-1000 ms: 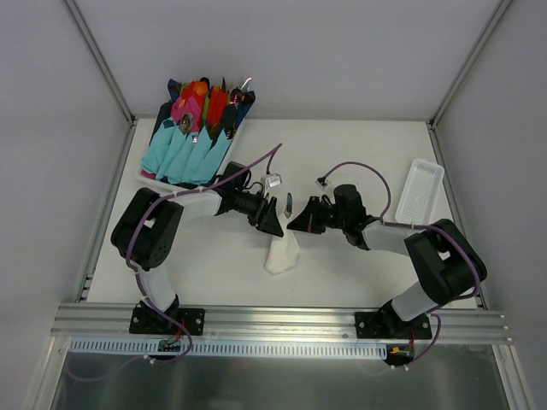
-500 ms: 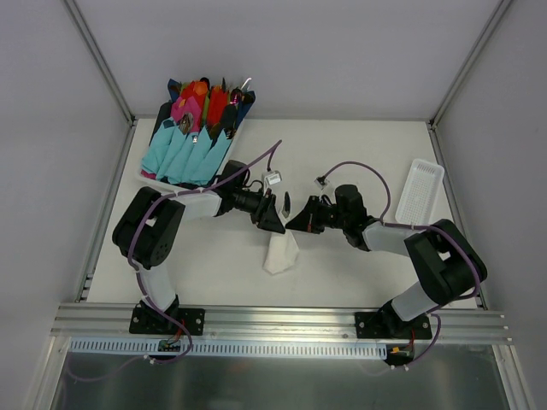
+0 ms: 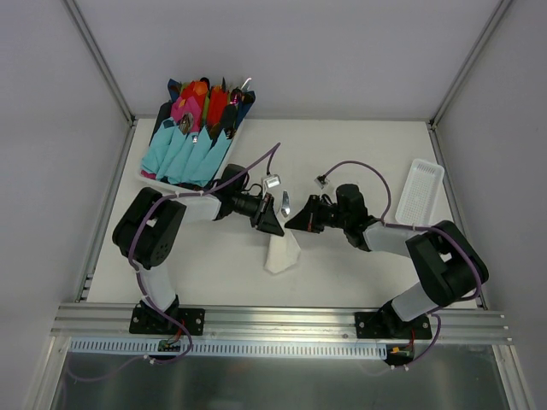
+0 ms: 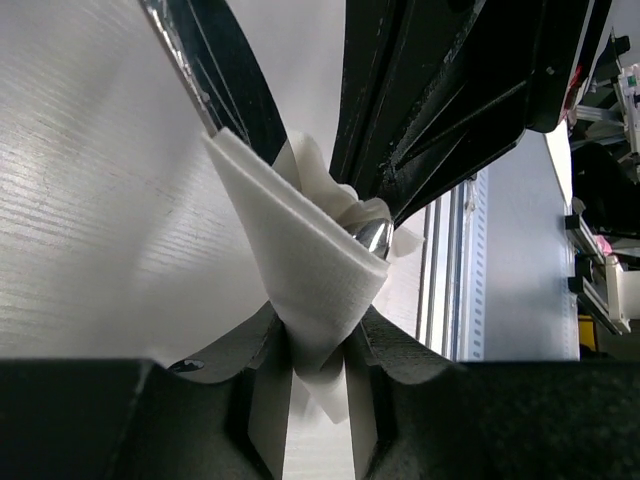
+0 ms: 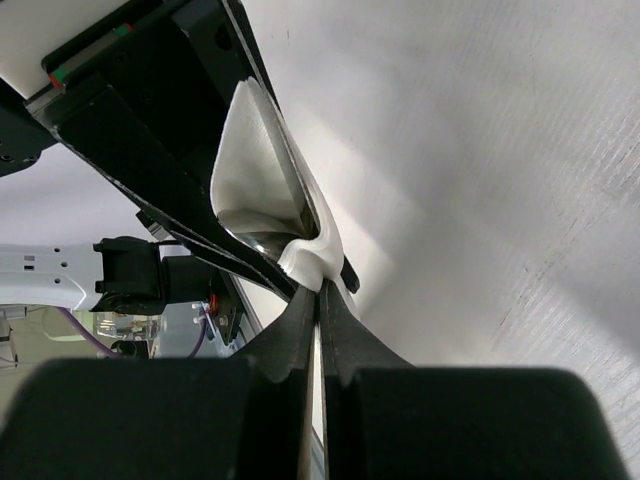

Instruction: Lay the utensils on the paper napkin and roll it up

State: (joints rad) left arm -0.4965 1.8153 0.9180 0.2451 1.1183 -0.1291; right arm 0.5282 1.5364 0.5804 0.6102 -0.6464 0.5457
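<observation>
The paper napkin [image 3: 282, 254] stands bunched into a loose cone near the middle of the table [image 3: 359, 145], a little toward the near edge, with both arms reaching in from either side. The utensils [image 3: 285, 205] are wrapped inside it, and a shiny end pokes out of the cone's far side between the two wrists. The left gripper [image 4: 318, 345] has its jaws drawn in narrow around the napkin's lower folds, the paper squeezed between the two textured pads. From its wrist camera a rounded silver tip shows at the mouth of the cone (a spoon, by its curve), and a dark glossy piece runs up the left side. The right gripper [image 5: 320, 295] is fully closed, its fingertips pressed together on a curl of the napkin's edge, just beside the spoon's bowl. At the far left corner a basket of napkin bundles [image 3: 192, 137] holds light-blue, pink and red rolls. A white ribbed tray [image 3: 416, 190] lies at the right edge, well apart from the napkin.
</observation>
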